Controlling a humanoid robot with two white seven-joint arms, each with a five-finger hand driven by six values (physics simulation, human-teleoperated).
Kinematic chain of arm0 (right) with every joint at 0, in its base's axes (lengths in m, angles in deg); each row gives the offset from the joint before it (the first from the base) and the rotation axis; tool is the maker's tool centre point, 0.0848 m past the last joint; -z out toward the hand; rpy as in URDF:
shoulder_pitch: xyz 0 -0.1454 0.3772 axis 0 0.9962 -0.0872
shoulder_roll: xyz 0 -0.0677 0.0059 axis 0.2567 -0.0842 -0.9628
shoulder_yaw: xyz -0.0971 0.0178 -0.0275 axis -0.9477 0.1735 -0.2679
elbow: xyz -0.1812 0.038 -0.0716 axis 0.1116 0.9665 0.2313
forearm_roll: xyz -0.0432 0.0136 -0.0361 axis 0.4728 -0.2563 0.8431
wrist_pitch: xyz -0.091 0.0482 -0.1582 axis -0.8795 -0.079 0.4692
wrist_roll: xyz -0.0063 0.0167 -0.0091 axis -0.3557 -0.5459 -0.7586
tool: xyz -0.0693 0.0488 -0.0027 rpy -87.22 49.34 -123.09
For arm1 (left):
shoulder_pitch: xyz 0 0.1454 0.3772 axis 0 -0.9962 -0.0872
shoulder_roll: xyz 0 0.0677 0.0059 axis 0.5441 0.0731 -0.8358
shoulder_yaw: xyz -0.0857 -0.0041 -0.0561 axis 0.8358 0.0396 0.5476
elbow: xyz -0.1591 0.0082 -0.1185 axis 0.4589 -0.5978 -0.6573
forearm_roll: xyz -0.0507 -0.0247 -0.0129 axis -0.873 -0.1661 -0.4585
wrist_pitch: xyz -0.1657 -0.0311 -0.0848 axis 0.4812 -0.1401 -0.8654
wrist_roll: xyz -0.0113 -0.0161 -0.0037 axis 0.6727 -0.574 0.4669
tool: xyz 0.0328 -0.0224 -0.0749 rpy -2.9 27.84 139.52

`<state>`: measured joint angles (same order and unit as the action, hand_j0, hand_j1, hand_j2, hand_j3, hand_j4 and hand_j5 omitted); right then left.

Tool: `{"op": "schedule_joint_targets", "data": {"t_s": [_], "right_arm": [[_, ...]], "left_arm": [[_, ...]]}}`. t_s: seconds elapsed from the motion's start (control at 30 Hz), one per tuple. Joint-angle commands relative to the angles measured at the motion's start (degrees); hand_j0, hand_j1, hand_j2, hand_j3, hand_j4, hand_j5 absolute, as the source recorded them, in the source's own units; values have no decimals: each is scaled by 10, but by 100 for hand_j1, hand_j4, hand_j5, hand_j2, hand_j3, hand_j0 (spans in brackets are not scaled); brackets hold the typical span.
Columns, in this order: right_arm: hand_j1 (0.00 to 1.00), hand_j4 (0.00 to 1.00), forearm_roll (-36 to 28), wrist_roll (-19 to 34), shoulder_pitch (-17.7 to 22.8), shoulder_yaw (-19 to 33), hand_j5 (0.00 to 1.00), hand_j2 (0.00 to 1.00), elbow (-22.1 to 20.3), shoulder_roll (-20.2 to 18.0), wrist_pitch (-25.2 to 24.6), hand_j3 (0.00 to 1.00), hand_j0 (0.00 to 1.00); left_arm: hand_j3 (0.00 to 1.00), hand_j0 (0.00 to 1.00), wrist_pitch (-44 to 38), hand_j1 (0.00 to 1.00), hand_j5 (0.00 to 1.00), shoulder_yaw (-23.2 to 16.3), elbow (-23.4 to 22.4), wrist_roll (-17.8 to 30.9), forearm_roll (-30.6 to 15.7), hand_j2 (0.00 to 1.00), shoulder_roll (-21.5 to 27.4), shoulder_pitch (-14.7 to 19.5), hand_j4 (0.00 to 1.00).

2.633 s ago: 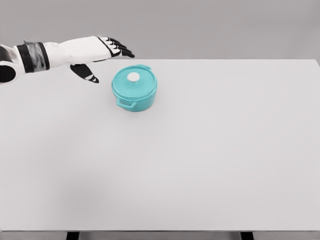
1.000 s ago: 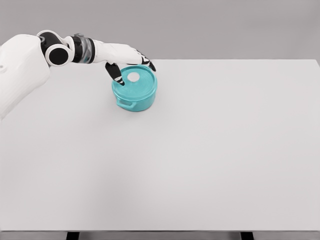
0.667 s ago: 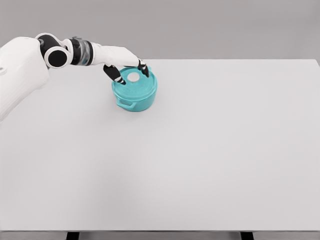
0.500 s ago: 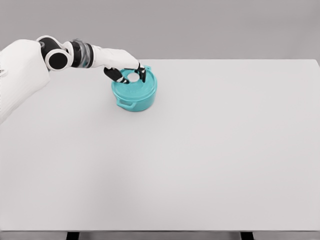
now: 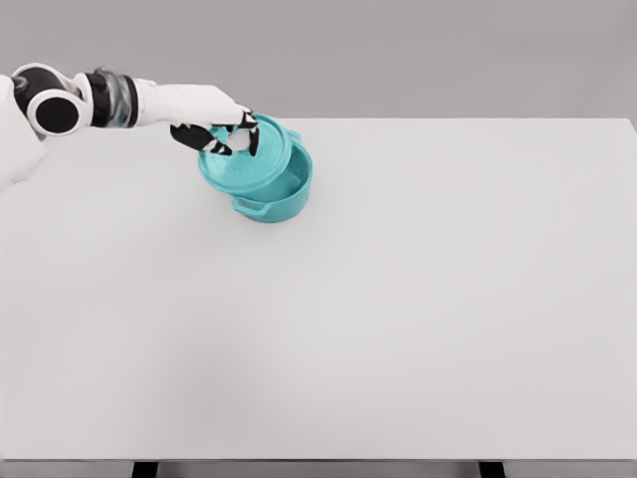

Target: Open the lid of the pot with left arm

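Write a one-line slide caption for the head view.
Left robot hand grips the knob of the teal lid, lifting it tilted off the teal pot on a white table.

The left hand (image 5: 221, 132) has lifted the lid (image 5: 247, 159) up-left off the pot (image 5: 281, 196), tilting it.

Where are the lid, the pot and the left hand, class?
lid (image 5: 246, 167), head view, on its teal top.
pot (image 5: 282, 196), head view, on its front wall.
left hand (image 5: 207, 121), head view, on its white back.
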<state>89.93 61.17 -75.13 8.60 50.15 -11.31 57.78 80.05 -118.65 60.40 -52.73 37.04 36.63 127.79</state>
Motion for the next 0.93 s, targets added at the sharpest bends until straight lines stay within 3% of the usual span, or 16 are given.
{"op": "schedule_joint_targets", "data": {"t_s": [0.0,0.13,0.27,0.3,0.33,0.53,0.6,0.7,0.77,0.83,0.9], "right_arm": [[100,100,1,0,-1,0,100,100,0,0,0,100,100],[100,100,0,0,-1,0,100,100,0,0,0,100,100],[100,100,1,1,0,0,100,100,0,0,0,100,100],[100,100,0,0,-1,0,100,100,0,0,0,100,100],[100,100,1,0,0,0,100,100,0,0,0,100,100],[100,100,1,0,-1,0,100,100,0,0,0,100,100],[100,100,1,0,0,0,100,100,0,0,0,100,100],[100,100,1,0,-1,0,100,100,0,0,0,100,100],[100,100,0,0,-1,0,100,100,0,0,0,100,100],[100,100,0,0,-1,0,100,100,0,0,0,100,100],[100,100,1,0,-1,0,100,100,0,0,0,100,100]], "left_arm": [[49,49,-1,49,49,4,26,-1,-17,49,59,0,49],[49,49,-1,49,49,3,29,-1,-26,49,113,-2,49],[50,50,-1,50,50,2,28,-1,-26,50,114,-24,50],[56,56,-1,56,56,4,28,-3,-25,56,114,-29,56],[100,100,-1,100,100,5,26,-3,-24,100,113,-30,100],[100,100,-1,100,100,9,28,-5,-27,100,114,-29,100],[100,100,-1,100,100,29,80,-5,-52,100,132,-33,100],[100,100,-1,100,100,53,224,-3,-136,100,237,-63,100],[100,100,-1,100,100,76,315,-3,-167,100,296,-90,100],[100,100,-1,100,100,138,369,-3,-170,100,335,-155,100],[100,100,-1,100,100,195,390,-3,-171,100,356,-218,100]]}}
